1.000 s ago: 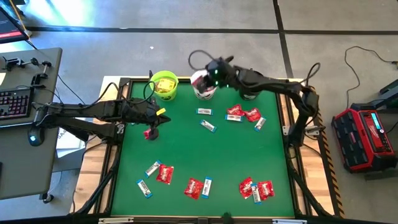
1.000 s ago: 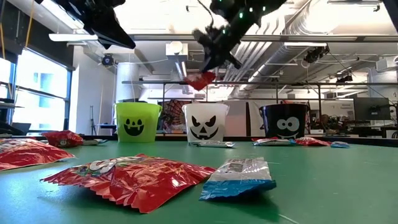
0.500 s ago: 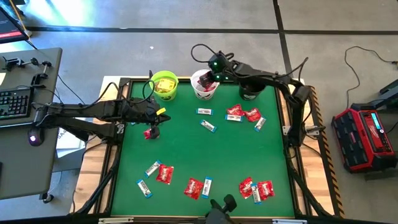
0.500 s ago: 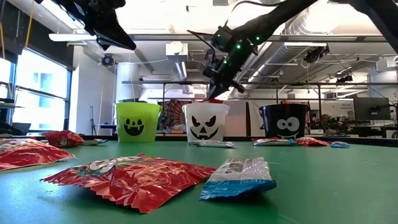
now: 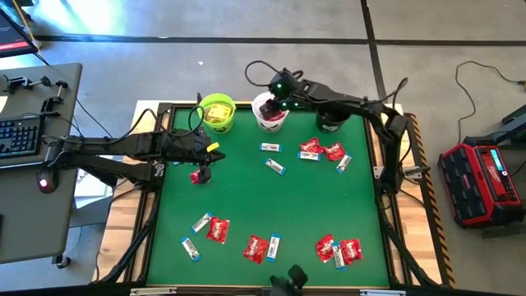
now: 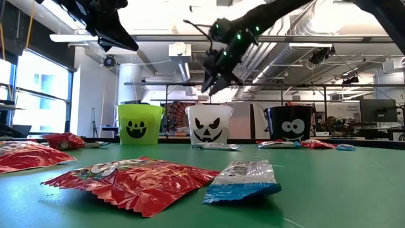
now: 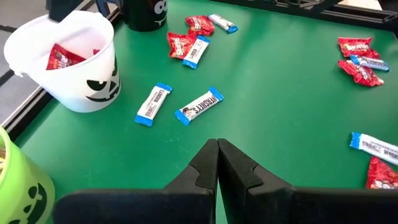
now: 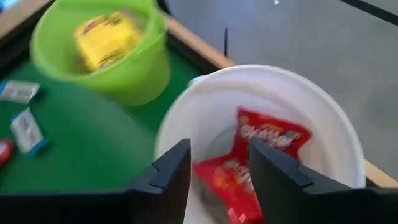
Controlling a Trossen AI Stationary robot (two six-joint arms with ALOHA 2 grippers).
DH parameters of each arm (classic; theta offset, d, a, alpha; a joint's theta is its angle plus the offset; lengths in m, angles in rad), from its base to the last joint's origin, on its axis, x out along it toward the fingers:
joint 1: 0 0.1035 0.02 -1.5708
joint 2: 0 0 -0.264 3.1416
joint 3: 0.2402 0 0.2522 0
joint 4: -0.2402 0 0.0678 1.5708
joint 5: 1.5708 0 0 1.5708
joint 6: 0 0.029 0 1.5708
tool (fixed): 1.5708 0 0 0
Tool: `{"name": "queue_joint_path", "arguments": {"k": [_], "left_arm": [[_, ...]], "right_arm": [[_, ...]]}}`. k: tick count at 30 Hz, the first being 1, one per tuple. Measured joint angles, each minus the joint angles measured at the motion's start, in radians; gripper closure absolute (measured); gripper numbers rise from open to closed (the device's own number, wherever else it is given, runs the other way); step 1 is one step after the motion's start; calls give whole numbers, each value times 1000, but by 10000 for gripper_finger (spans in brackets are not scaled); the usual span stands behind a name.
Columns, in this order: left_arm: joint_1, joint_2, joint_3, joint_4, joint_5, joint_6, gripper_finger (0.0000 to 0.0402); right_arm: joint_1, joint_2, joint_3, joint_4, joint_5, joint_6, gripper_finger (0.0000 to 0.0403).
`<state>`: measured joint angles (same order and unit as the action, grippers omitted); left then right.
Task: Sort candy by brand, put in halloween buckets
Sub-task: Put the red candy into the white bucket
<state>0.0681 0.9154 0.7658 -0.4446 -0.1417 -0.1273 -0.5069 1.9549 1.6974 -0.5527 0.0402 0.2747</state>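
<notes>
Red packets (image 8: pixel 249 163) lie lengthwise, slanting inside the white bucket (image 8: pixel 323 118), beneath the empty, parted right gripper (image 8: pixel 217 171), frame centre.

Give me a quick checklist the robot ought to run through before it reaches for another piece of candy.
1. Right gripper fingers apart, nothing between them: ok.
2. Red packets lying inside the white bucket: ok.
3. Right gripper over the white bucket, above its rim: ok.
4. Left gripper fingers shut, empty, above the green table: ok.
5. All three buckets upright, with the lime green bucket and the black bucket either side: ok.
6. Table cleared of candy: not ok; red packets and blue-and-white bars lie loose.
</notes>
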Motion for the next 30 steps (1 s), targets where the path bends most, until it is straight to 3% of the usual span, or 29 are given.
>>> {"name": "queue_joint_path", "arguments": {"k": [4, 6, 8, 19, 30], "left_arm": [[0, 0, 0, -7, 0, -11, 401], [0, 0, 0, -8, 0, -11, 402], [0, 0, 0, -8, 3, -11, 402], [0, 0, 0, -20, 88, -10, 402], [0, 0, 0, -61, 114, 17, 402]], "right_arm": [[83, -2, 100, -155, 61, -27, 317], [139, -3, 122, -184, 89, -20, 368], [192, -3, 126, -192, 109, 11, 392], [436, -28, -44, -183, 268, 421, 402], [585, -279, -434, -115, 381, 935, 403]]}}
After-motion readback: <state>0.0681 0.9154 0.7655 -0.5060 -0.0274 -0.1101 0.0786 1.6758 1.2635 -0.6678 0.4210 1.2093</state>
